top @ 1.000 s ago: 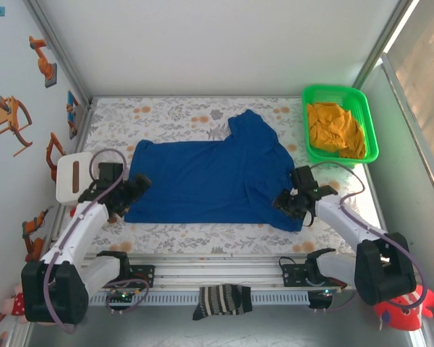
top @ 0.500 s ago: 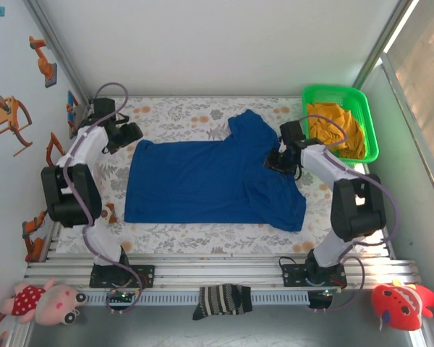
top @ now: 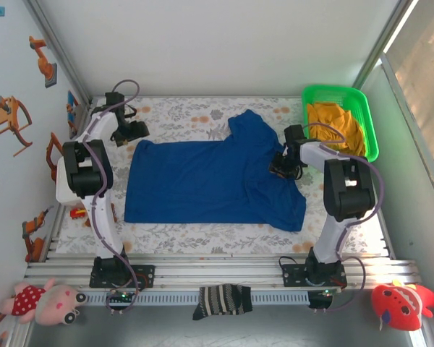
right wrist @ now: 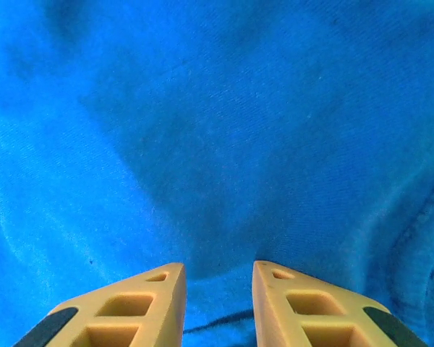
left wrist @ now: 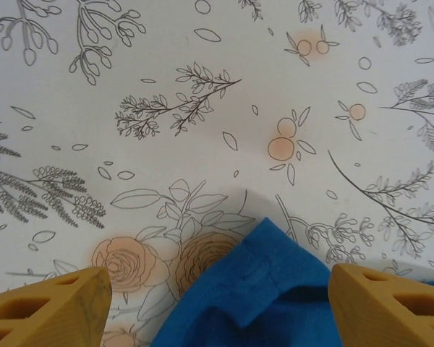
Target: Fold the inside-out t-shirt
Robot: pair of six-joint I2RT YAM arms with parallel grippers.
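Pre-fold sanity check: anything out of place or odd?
A striped sock hangs over the front rail, off the table. The shirt lies flat, its right side rumpled.

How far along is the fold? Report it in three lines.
Done: t-shirt lies spread flat on the table, no fold yet.
In hand: left fingers open astride its far-left corner; right fingers close together over cloth at its right edge, grip unclear.
Left: every fold.

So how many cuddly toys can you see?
2. A pink doll at the near left corner; a red plush at the near right corner. A tiny red thing beside the left arm is too small to tell.
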